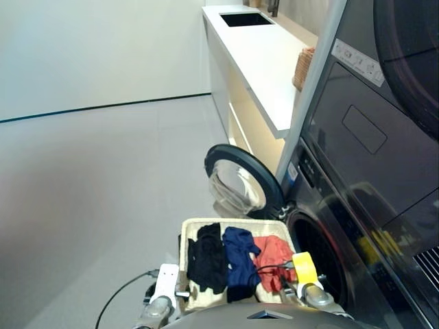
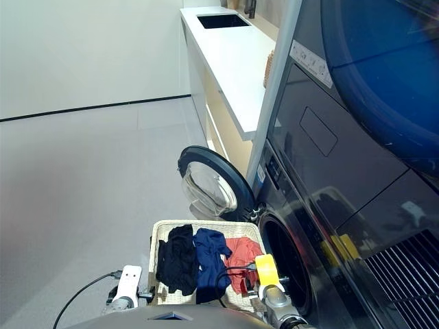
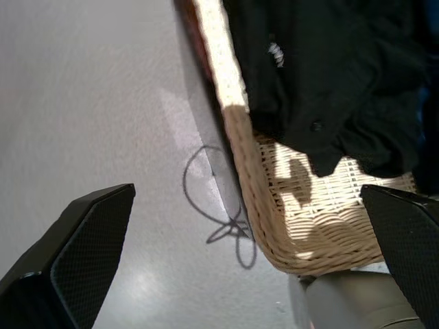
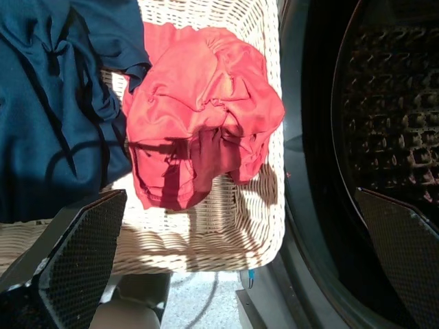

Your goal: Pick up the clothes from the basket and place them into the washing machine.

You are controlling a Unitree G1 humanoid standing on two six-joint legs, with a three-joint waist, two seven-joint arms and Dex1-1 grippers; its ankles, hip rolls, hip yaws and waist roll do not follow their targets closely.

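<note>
Stage: since all three garments lie in the basket (image 1: 188, 226) at the lower centre of the head views, we judge that no pick has begun.
Clothes: the black garment (image 1: 206, 257) lies on the left side of the basket, the navy garment (image 1: 239, 253) in the middle, the coral-red garment (image 4: 202, 120) on the right, nearest the drum.
Washing machine: the washing machine (image 1: 322, 226) fills the right of the frame; its porthole door (image 1: 240, 179) stands swung open above the basket.
Left gripper: the left gripper (image 3: 247, 260) has its fingers spread wide, holding nothing, over the basket's outer corner and the floor (image 1: 89, 205).
Right gripper: the right gripper (image 4: 240, 260) is likewise spread and empty, just short of the coral-red garment.
Risk one: we think the coral-red garment could drag the navy one along, since the two touch.
Risk two: a finger could catch in the woven rim and shift the basket.
Risk three: a loosely pinched garment could slip at the drum's lip.
Writing: a pale label strip (image 1: 357, 60) sits on the upper unit (image 1: 384, 103); we cannot read it, and no brand is legible.
</note>
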